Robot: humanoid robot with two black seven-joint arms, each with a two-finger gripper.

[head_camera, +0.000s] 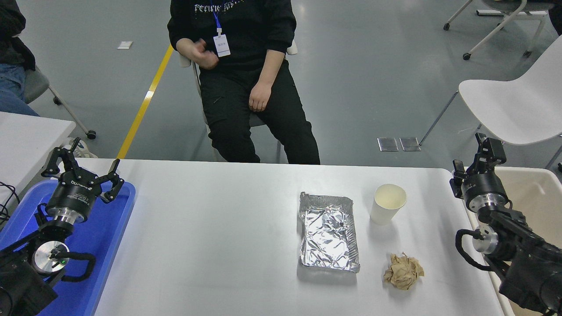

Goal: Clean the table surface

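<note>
The table surface [210, 237] is a wide white tabletop. On its right half lie an empty crinkled foil tray [327, 232], a white paper cup [387, 204] standing upright to the tray's right, and a crumpled brown paper ball [404, 271] in front of the cup. My right gripper [472, 153] is open and empty at the table's right edge, raised, to the right of the cup. My left gripper [85, 160] is open and empty, parked above the blue tray at the lower left.
A blue plastic tray [109, 228] sits at the table's left end. A beige bin [535, 193] stands past the right edge. A person [246, 87] sits at the far side. A smaller white table [26, 140] is at the left, a white chair [518, 109] at the right.
</note>
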